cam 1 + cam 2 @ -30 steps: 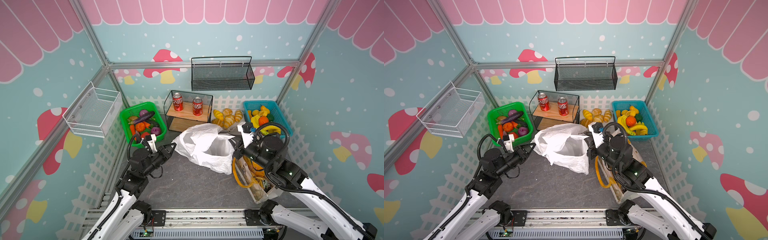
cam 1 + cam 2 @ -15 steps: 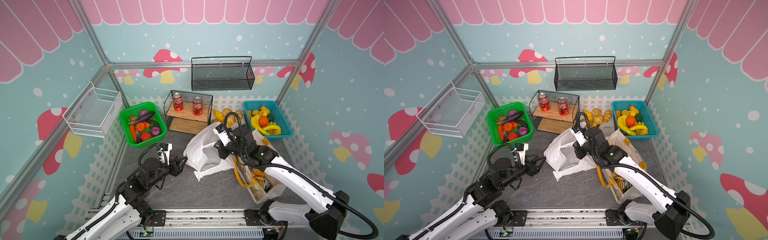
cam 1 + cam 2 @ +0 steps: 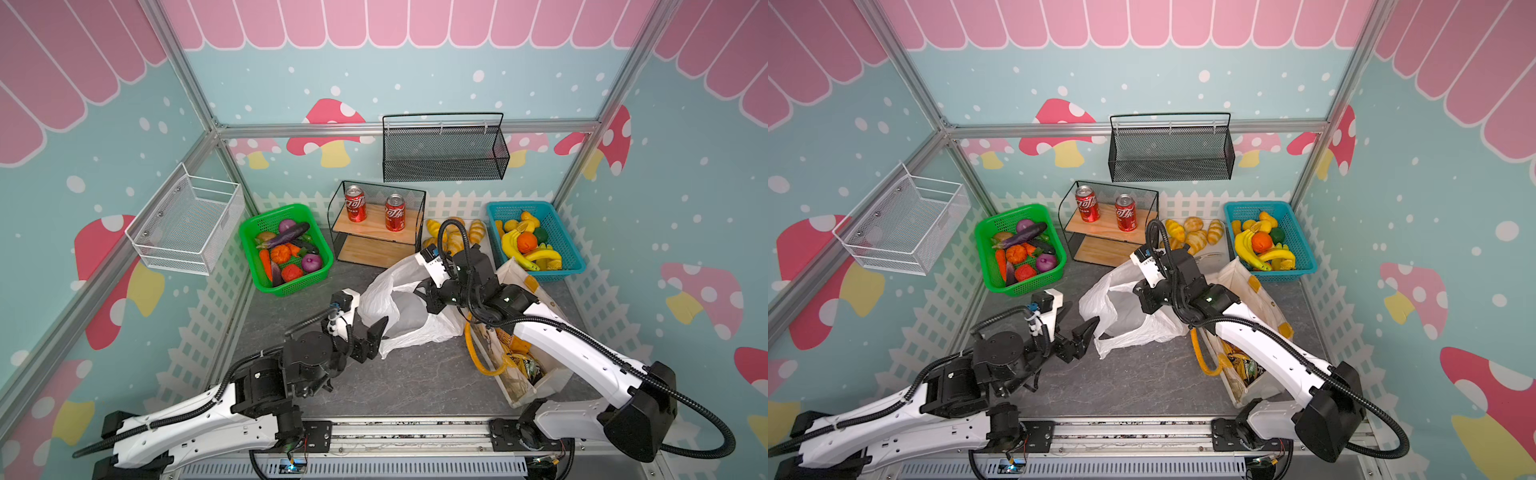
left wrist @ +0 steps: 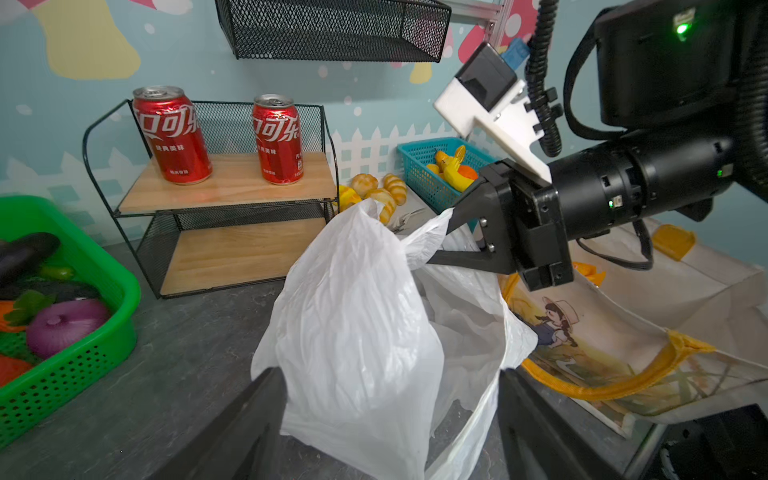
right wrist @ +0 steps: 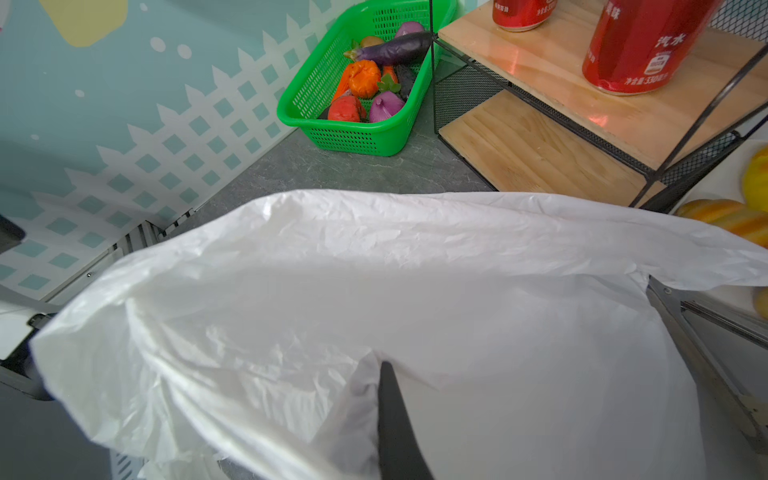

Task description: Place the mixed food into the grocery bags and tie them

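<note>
Here the left claw (image 4: 388,376) gapes wide — the white bag (image 4: 353,316) stands between its tips; the right claw (image 4: 436,241) pinches the bag's rim.

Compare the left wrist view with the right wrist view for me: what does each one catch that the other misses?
Left wrist only: the right gripper seen from outside, pinching the rim of the white plastic bag; the fabric tote beside it; the blue fruit basket; and the left gripper open in front of the bag.
Right wrist only: the orange pumpkin, and the bag's skin spread wide across the view.
Both: the bag, the green basket, the purple onion and the cola cans.
</note>
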Controlling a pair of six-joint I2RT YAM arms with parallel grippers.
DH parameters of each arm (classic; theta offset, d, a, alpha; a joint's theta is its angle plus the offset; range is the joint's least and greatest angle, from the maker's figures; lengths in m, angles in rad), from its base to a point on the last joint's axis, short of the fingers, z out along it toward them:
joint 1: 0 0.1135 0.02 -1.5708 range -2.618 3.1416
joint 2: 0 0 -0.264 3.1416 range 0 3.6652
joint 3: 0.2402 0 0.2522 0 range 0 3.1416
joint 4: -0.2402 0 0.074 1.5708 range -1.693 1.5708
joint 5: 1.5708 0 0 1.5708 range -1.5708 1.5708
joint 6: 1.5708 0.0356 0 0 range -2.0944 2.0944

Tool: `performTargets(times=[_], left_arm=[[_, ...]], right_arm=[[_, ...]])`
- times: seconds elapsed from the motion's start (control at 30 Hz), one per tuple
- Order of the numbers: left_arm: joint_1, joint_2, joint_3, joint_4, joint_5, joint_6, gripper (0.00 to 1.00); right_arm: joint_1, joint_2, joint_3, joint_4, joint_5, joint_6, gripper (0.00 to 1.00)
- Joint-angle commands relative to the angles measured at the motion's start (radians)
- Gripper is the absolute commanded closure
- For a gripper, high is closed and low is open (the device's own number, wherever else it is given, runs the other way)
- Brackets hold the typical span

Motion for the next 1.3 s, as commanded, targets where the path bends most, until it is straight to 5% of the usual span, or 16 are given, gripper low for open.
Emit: performTargets(times=[0.0,0.1,0.2,0.4,0.57,0.77,0.9,1.1,1.27], left_arm=[[-0.027,0.130,0.046,0.001,-0.254,0.156,0.06],[-0.019,0.213,0.045,0.067,-0.330,0.238,0.01],[0.068,0.236,0.027,0.087,-0.278,0.224,0.01],[0.270,0.208,-0.017,0.067,0.045,0.138,0.19],[0.421,0.162,0.048,-0.061,0.469,0.088,0.58],[0.442,0.140,0.233,-0.213,0.872,0.030,0.85],[0.447,0.148,0.364,-0.364,1.016,-0.028,0.98],[0.457,0.149,0.435,-0.501,1.203,-0.094,1.00],[0.503,0.182,0.367,-0.364,1.389,-0.239,1.00]], right_arm=[[-0.003,0.006,-0.005,0.039,-0.037,0.012,1.00],[-0.003,0.004,-0.008,0.037,-0.044,0.008,1.00],[-0.003,-0.008,-0.018,0.014,-0.029,-0.014,1.00],[-0.004,-0.089,-0.040,-0.080,0.034,-0.120,1.00],[-0.005,-0.195,-0.041,-0.137,0.013,-0.201,1.00],[-0.002,-0.231,0.014,-0.230,-0.078,-0.220,1.00],[-0.003,-0.254,0.050,-0.274,-0.038,-0.222,1.00],[-0.003,-0.222,0.029,-0.231,-0.047,-0.196,0.95],[-0.001,-0.194,-0.009,-0.171,0.037,-0.194,0.85]])
